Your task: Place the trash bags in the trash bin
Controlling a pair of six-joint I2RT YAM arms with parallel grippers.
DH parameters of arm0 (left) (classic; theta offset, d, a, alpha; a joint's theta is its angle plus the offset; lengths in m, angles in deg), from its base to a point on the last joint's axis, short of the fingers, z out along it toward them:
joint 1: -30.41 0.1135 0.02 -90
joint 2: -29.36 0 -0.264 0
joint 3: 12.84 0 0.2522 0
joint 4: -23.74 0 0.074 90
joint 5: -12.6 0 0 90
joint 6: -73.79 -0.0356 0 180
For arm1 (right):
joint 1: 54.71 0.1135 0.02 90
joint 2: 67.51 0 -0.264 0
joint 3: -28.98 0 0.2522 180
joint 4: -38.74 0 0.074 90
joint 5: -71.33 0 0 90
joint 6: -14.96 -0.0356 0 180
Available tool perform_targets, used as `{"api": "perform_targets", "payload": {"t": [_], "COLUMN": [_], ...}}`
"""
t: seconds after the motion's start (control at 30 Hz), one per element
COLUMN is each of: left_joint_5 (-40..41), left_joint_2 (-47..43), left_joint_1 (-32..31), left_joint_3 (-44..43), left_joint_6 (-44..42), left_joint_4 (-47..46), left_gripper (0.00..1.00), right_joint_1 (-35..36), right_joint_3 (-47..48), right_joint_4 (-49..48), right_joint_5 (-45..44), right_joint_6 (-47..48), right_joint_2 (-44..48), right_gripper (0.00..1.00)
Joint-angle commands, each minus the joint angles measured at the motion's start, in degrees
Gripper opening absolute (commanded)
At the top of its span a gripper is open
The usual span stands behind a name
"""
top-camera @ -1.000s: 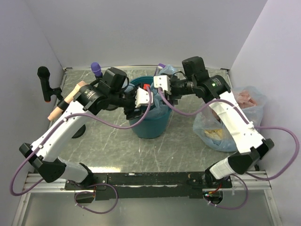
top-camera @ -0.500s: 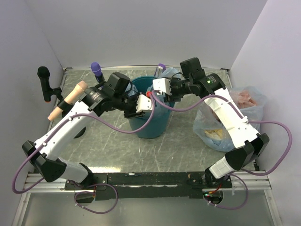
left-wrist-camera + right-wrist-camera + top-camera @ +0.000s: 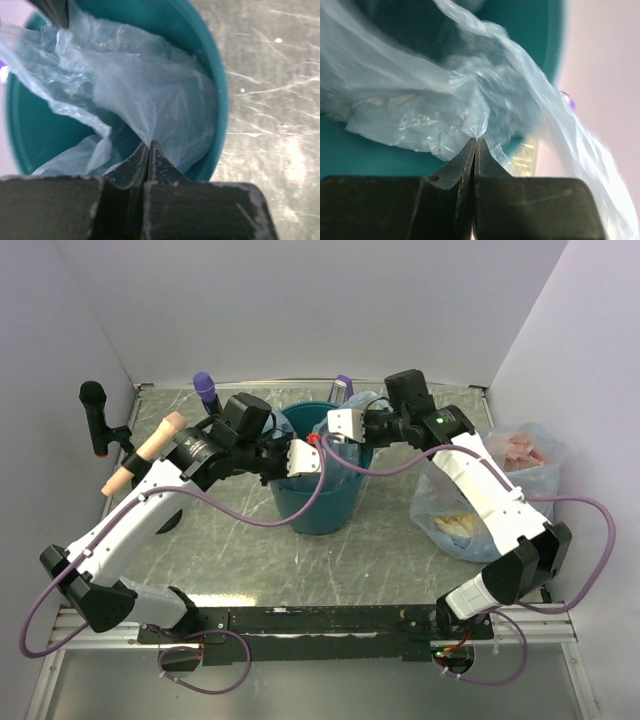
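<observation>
The teal trash bin (image 3: 318, 502) stands mid-table, and the pale-blue trash bag (image 3: 355, 403) lies crumpled inside it, spilling over the far rim. My left gripper (image 3: 296, 443) reaches over the bin's left rim. In the left wrist view it (image 3: 149, 143) is shut on a fold of the bag (image 3: 150, 85) just inside the rim (image 3: 220, 95). My right gripper (image 3: 330, 432) comes in from the right. Its tips (image 3: 475, 139) are pinched on the bag's crinkled edge (image 3: 420, 100) above the teal wall (image 3: 380, 150).
A clear bag (image 3: 500, 490) stuffed with yellow and pink items sits at the right wall. On the left lie a beige cylinder (image 3: 145, 450) and a black microphone-like object (image 3: 95, 410). Two purple-capped objects (image 3: 205, 388) (image 3: 343, 383) stand behind the bin.
Both grippers went from open to shut, each pinching the bag. The right gripper moved slightly down and sideways; the left barely moved.
</observation>
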Motion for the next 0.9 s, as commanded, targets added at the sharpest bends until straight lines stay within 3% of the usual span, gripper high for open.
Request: {"api": "perform_targets", "payload": {"t": [0.0, 0.27, 0.47, 0.6, 0.87], "left_joint_5": [3.81, 8.56, 4.1, 1.1, 3.2], "left_joint_2": [-4.55, -9.92, -12.82, -16.16, -18.01], "left_joint_1": [-0.29, -0.29, -0.29, -3.09, -7.85], "left_joint_3": [-0.27, 1.93, 1.57, 6.49, 10.98], "left_joint_6": [-0.66, -2.06, 0.92, 4.17, 5.94], "left_joint_4": [-3.71, -4.59, -1.35, -0.2, 0.76], "left_gripper": [0.01, 0.01, 0.01, 0.01, 0.01], "right_joint_1": [-2.67, -3.38, -2.51, 2.32, 10.94], "right_joint_3": [-1.7, -8.81, -11.1, -16.45, -24.64], "right_joint_4": [-5.91, -6.61, -0.3, 1.91, 1.03], "right_joint_5": [1.92, 3.85, 8.42, 7.82, 0.96], "right_joint_6": [-3.38, -8.38, -12.7, -13.23, -14.9], "right_joint_2": [8.0, 19.34, 26.29, 30.86, 35.09], "right_gripper": [0.0, 0.0, 0.0, 0.0, 0.0]}}
